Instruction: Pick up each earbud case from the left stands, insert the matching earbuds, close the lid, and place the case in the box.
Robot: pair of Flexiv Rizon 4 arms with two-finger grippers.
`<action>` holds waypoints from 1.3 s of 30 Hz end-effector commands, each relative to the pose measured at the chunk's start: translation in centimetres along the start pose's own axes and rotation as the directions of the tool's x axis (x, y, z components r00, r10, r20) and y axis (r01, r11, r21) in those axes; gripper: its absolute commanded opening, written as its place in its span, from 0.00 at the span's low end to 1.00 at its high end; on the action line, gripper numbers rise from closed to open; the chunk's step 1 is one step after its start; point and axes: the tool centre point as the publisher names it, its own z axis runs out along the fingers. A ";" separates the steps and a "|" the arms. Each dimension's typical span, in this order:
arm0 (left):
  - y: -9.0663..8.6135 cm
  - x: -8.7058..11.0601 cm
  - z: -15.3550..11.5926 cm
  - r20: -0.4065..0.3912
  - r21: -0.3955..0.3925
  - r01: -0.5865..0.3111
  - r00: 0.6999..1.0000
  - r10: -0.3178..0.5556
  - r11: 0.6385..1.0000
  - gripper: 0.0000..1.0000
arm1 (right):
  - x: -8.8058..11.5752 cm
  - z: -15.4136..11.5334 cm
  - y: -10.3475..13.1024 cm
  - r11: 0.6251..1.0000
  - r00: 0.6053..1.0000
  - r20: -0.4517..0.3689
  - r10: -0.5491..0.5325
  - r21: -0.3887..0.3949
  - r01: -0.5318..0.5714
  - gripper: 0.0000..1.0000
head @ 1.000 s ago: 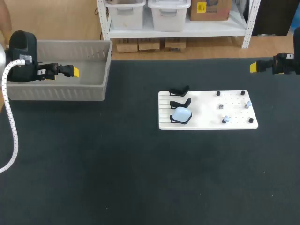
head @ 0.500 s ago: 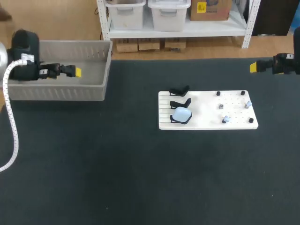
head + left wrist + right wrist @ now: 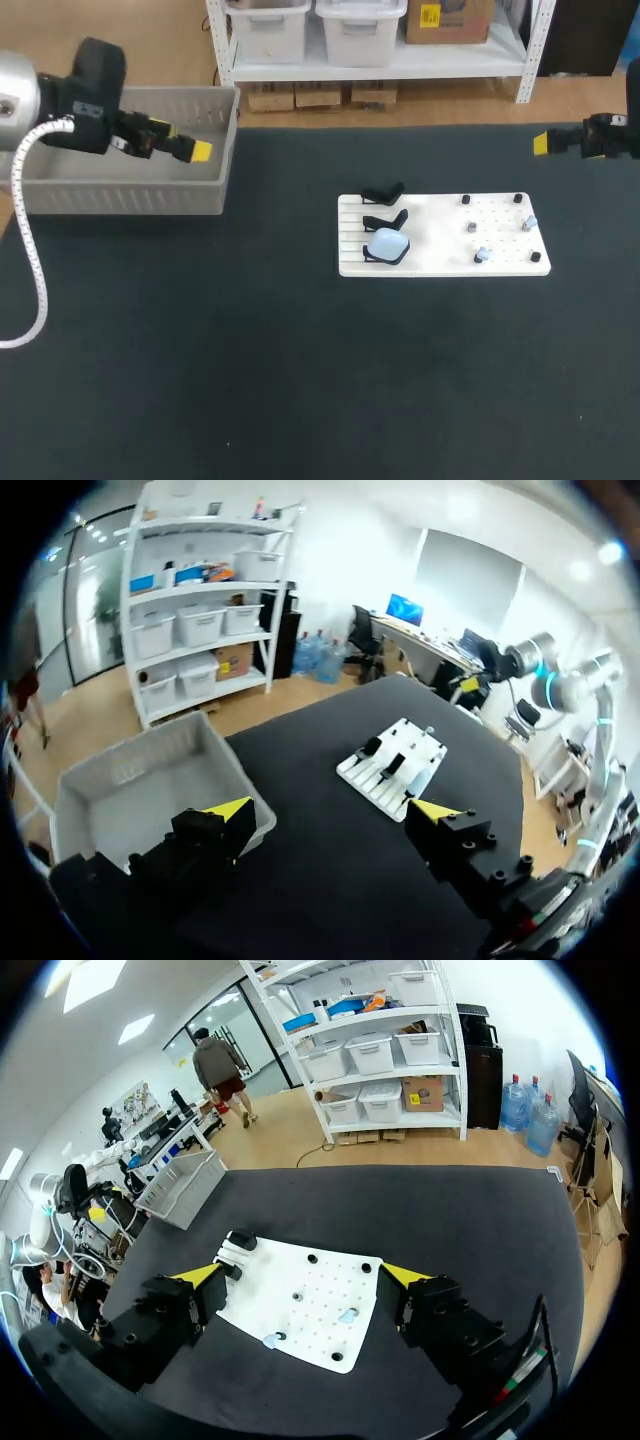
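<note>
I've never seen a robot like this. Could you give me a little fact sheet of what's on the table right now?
Board: white board, centre-right
Case: one pale blue earbud case on the front stand
Empty stands: two black stands behind it
Earbuds: small pale blue pieces on the board's right half
Box: grey box, far left
Left jaws: open, empty, over the box's right end
Right jaws: open, empty, far right, away from the board
</note>
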 end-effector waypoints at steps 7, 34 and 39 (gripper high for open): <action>-1.0 0.2 4.7 -0.004 0.403 -0.327 0.933 0.359 0.855 1.00 | 0.0 0.0 0.0 1.000 1.000 0.000 0.000 -0.001 0.000 1.00; -3.3 1.1 7.9 0.016 0.418 -0.358 0.922 0.388 0.835 1.00 | 0.0 0.0 0.0 1.000 1.000 0.000 0.000 -0.001 0.000 1.00; -5.0 1.1 10.2 0.047 0.455 -0.419 0.893 0.449 0.786 1.00 | 0.0 0.0 0.0 1.000 1.000 0.000 0.000 -0.001 0.000 1.00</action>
